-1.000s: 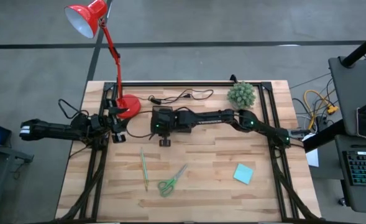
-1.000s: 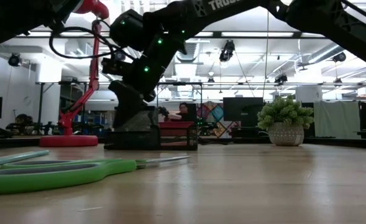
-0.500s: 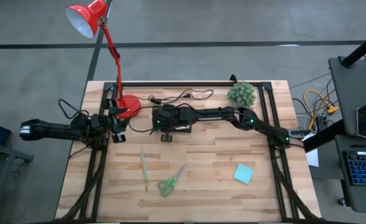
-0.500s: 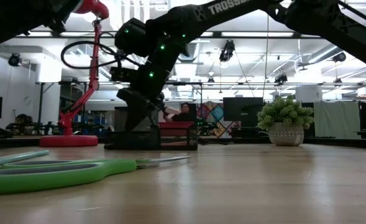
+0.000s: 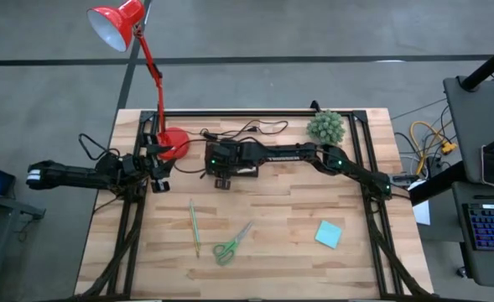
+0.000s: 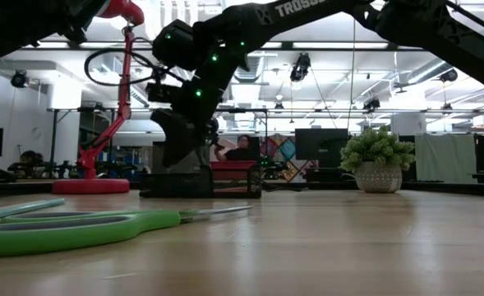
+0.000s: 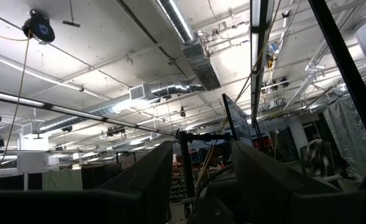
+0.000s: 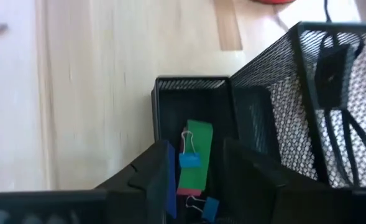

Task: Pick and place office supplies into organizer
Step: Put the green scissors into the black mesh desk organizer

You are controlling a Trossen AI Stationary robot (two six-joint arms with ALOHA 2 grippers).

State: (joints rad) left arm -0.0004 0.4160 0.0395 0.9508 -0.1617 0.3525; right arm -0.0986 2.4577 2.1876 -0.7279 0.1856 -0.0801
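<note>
The scissors [image 5: 231, 244] lie flat in the lower centre of the high view. I judge them light, stiff and a little slippery, best pinched where blades and green handles meet. Their long axis is diagonal, with the blades pointing to the upper right. Just to their left lies the thin pencil [image 5: 194, 227], almost vertical. The teal pad [image 5: 329, 234] rests at the lower right.

The organizer [image 8: 269, 118] stands at the upper centre of the high view, and small clips [image 8: 190, 159] lie in its low tray. The right gripper [image 8: 195, 174] hovers above it, fingers apart and holding nothing. The left gripper [image 5: 158, 167] waits at the left, fingers spread.
</note>
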